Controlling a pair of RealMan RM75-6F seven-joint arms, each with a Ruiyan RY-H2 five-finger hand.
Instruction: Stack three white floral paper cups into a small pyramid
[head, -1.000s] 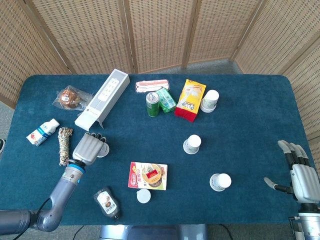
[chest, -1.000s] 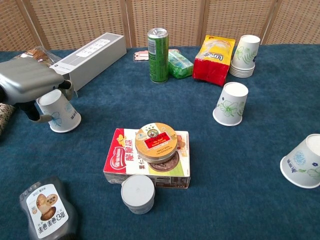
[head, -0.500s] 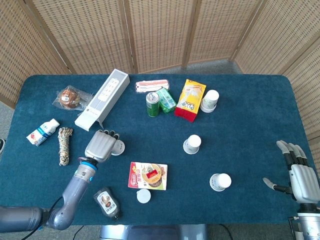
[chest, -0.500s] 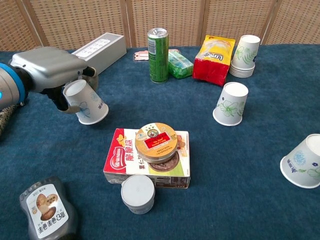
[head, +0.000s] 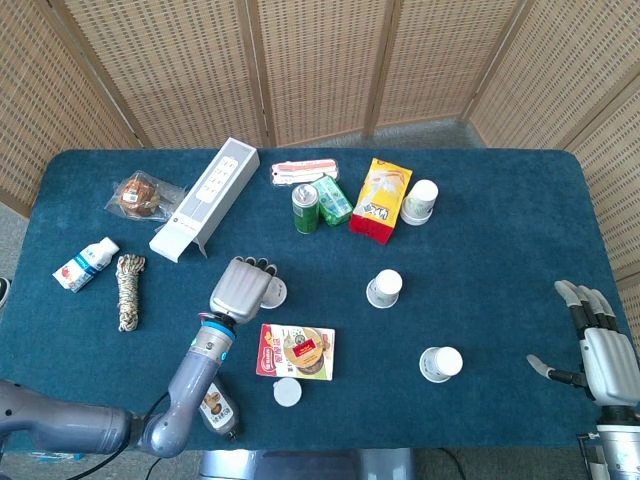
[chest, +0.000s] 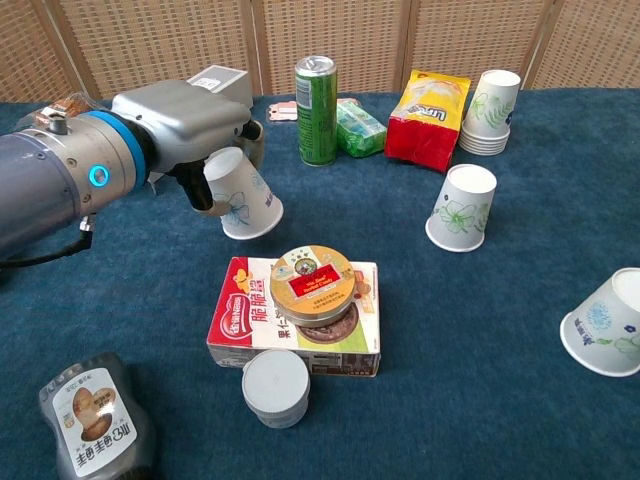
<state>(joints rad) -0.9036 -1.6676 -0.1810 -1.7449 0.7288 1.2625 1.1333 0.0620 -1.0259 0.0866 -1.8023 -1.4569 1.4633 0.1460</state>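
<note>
Left hand (chest: 185, 110): grips a floral paper cup (chest: 243, 195) upside down and tilted, rim low over the cloth, just beside the snack box (chest: 296, 330) with its round tin (chest: 313, 281); inverted presumably because a pyramid wants mouths down.

Centre: second inverted cup (chest: 463, 208), standing alone, probable base member.

Behind it: spare cup stack (chest: 490, 110) beside the yellow-red snack bag (chest: 430, 117); green can (chest: 317, 110) further left.

Right: third cup (chest: 606, 324), upside down on its rim, well apart from the second, needing repositioning.

Right hand (head: 605, 350): empty, fingers spread, idle at the table edge.
</note>
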